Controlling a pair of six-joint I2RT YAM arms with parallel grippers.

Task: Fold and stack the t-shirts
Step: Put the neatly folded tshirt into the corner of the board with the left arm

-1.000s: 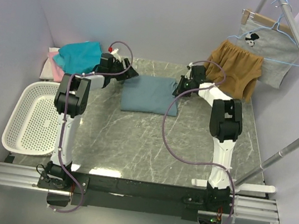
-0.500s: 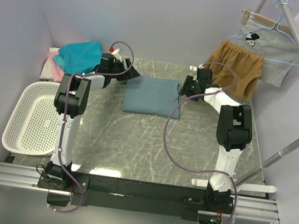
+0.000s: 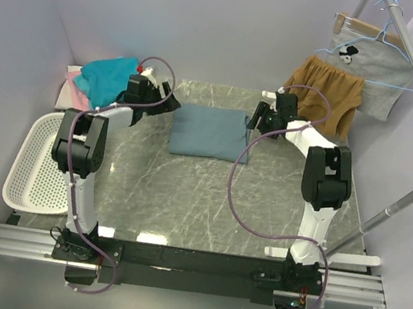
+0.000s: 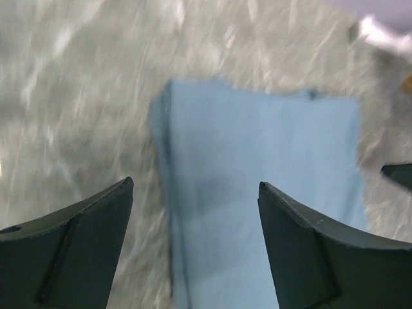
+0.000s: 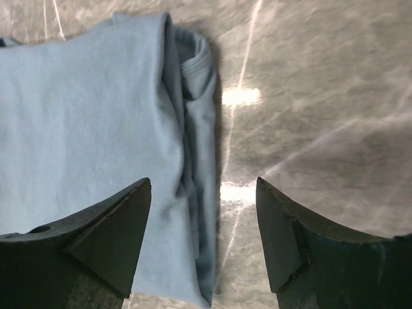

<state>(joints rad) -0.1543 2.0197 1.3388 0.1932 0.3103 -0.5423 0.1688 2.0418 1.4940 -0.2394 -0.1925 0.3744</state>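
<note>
Since the earlier frame the left arm's elbow has swung out toward the basket (image 3: 38,164), and the left gripper (image 4: 194,187) has drawn back to the left edge of the grey-blue t-shirt (image 3: 210,132). It and the right gripper (image 5: 203,183) both gape, empty. The folded shirt lies between them, far-centre on the table (image 3: 184,198), its long axis left-right and its layered edges toward the right gripper.

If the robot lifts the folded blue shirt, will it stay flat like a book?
Probably not: the folded blue shirt is soft cloth, so it would likely droop. Its loose layered edge may fall open.
</note>
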